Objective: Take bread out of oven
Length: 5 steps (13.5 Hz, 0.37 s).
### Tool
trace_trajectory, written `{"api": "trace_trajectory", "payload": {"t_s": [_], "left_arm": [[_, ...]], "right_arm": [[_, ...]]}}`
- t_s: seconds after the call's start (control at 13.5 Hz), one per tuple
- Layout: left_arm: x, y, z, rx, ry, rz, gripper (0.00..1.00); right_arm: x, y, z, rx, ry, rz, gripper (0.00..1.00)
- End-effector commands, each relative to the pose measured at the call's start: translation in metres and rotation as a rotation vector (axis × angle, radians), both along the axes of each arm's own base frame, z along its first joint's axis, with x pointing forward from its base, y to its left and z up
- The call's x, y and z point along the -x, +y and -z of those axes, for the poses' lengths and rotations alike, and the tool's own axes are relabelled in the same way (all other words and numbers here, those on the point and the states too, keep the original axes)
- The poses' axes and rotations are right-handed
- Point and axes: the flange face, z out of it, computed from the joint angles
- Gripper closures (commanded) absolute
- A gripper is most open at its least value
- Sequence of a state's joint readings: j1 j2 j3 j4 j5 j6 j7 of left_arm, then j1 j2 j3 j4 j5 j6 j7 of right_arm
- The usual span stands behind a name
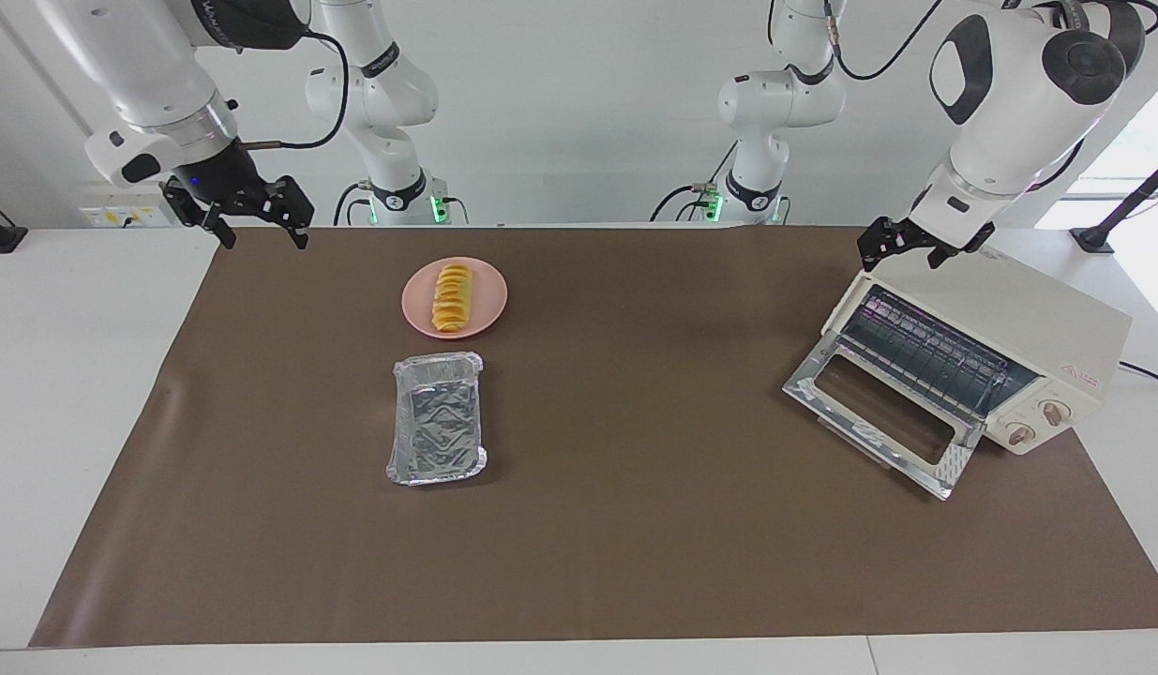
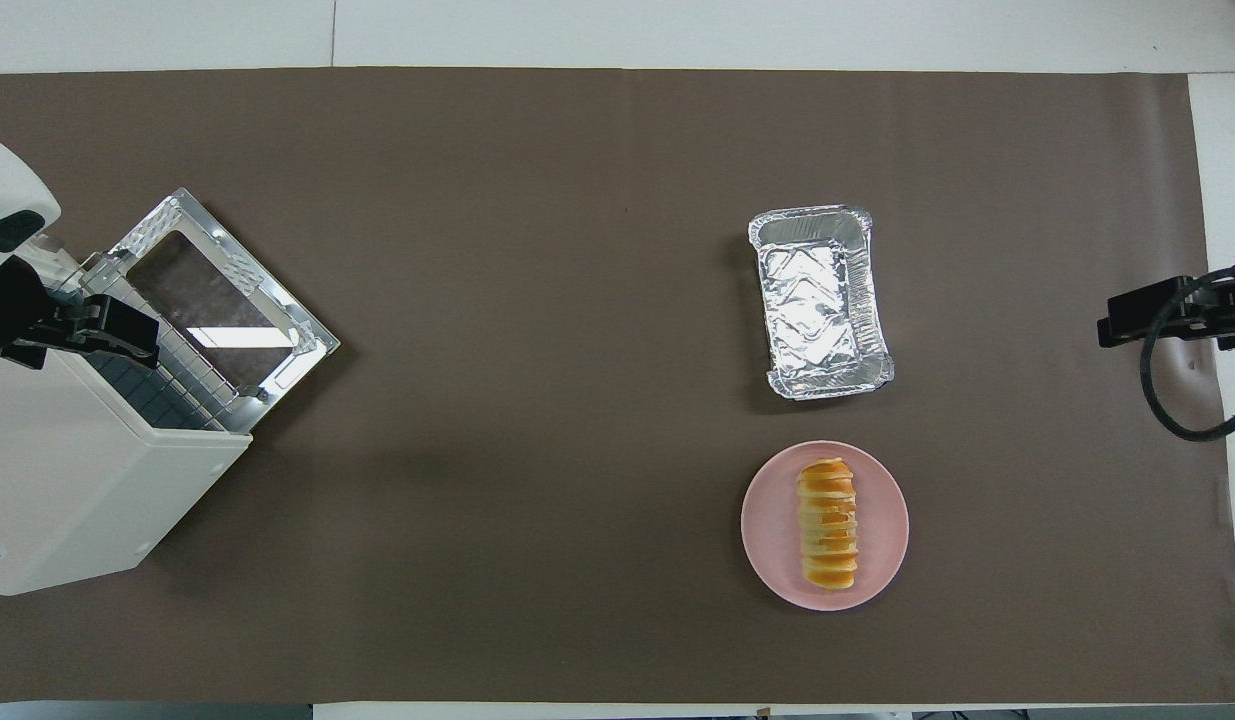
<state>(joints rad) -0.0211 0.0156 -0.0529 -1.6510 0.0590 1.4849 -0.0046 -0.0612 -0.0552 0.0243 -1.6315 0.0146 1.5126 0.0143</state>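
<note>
The bread, a ridged golden-yellow loaf, lies on a round pink plate toward the right arm's end; it also shows in the overhead view. The cream-white oven stands at the left arm's end with its glass door dropped open. Its wire rack looks bare. My left gripper is open and empty in the air over the oven's top front edge. My right gripper is open and empty in the air over the mat's edge at the right arm's end.
An empty silver foil tray sits on the brown mat, just farther from the robots than the plate. The oven sits at an angle, its open door jutting toward the mat's middle.
</note>
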Motion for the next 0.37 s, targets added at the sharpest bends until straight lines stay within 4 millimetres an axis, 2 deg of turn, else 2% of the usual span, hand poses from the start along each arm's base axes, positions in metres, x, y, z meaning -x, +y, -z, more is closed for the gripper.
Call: {"api": "trace_trajectory", "payload": {"t_s": [0.0,0.3], "left_arm": [[0.0012,0.0012,-0.0019,0.015,0.005,-0.001,0.0],[0.0012,0.0012,-0.0019,0.015,0.005,-0.001,0.0]], "right_arm": [[0.0061,0.0012,-0.0008,-0.011,0.002,0.009,0.0],[0.0064,0.0003,-0.0005,-0.01,0.005,0.012,0.0]]}}
